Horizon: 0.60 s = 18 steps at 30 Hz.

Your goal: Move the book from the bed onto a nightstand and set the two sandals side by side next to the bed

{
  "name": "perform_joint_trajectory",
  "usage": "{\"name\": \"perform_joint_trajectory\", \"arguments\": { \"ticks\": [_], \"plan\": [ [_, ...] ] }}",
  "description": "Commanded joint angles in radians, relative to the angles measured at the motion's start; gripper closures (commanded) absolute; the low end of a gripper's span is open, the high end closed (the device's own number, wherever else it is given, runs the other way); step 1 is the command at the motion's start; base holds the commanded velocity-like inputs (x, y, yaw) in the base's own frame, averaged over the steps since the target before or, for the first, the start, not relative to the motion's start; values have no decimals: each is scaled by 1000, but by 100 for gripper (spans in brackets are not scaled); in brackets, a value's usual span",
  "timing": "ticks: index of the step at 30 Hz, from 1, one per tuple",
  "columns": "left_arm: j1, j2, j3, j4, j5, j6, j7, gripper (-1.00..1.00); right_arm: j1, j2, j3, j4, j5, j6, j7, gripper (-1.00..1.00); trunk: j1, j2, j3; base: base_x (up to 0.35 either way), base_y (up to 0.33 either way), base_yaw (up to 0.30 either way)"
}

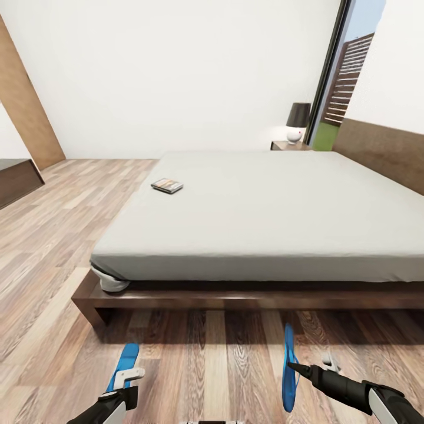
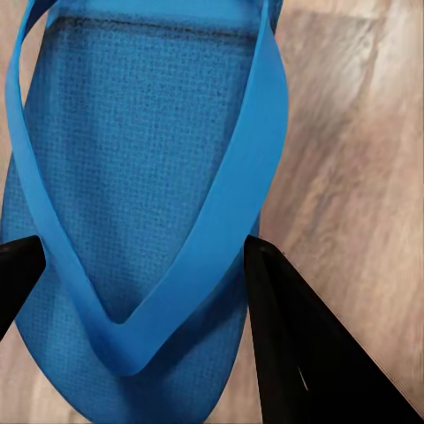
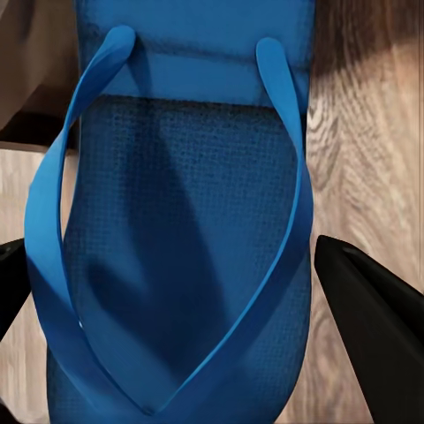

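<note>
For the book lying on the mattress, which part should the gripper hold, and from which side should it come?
The book lies flat and thin on the bed's mattress, near its edge on the floor side. A likely grip is across its thickness at that nearer edge, coming from the floor side, low and almost level, since the flat cover offers nothing to pinch from above.

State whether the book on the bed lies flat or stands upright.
Flat. The book lies cover-up on the grey mattress of the bed, near its left edge in the head view.

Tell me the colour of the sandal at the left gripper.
Bright blue, sole and straps alike; the sandal shows best in the left wrist view.
</note>
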Motion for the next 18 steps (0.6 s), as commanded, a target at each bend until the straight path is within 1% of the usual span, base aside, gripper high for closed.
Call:
{"name": "perform_joint_trajectory", "arguments": {
  "ticks": [1,14,18],
  "plan": [
    [0,1,-8,-3,4,7,5,100,0,0,-2,0,-7,9,3,100,0,-1,-5,0,0,0],
    [0,2,-4,-3,4,9,3,100,0,0,-2,0,-7,9,2,100,6,-4,-55,0,0,0],
    [-8,8,-1,-7,5,22,7,100,0,0,-2,0,-9,9,3,100,8,-5,-71,0,0,0]
  ]
}}
